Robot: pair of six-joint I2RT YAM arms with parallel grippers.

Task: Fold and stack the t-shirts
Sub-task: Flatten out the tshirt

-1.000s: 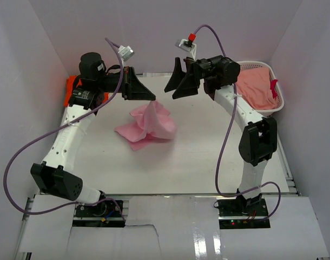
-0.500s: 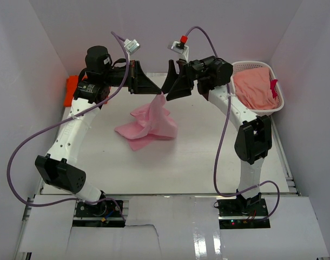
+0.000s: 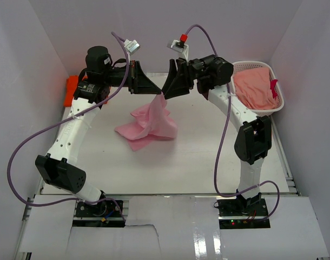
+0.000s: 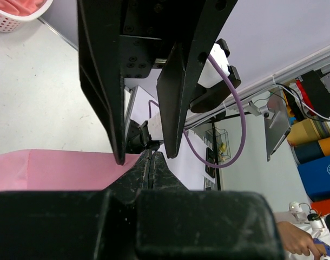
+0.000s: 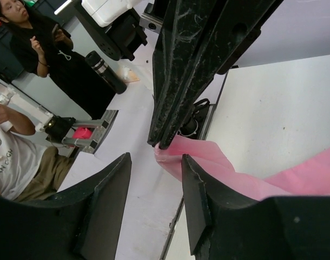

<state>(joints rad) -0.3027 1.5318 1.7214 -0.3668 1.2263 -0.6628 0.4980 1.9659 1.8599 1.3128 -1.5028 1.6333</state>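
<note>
A light pink t-shirt [image 3: 151, 122] lies crumpled at the table's middle back, with one corner pulled up into a peak. My left gripper [image 3: 156, 95] is shut on that raised corner. In the left wrist view the left gripper [image 4: 149, 157] is pressed together beside the pink cloth [image 4: 51, 170]. My right gripper [image 3: 166, 93] faces it tip to tip. In the right wrist view the right gripper [image 5: 156, 160] stands open around the pinched corner of the pink t-shirt [image 5: 219, 165], the cloth close to one finger. A bit of the orange t-shirt [image 3: 72, 86] shows behind the left arm.
A white lattice basket [image 3: 258, 64] stands at the back right and holds a salmon-pink cloth [image 3: 254, 86]. White walls close in the table on three sides. People and equipment show beyond the table in the wrist views.
The left gripper has kept the shirt corner raised and moved right. The right gripper has come left to meet it, and its jaws have narrowed around the corner.
</note>
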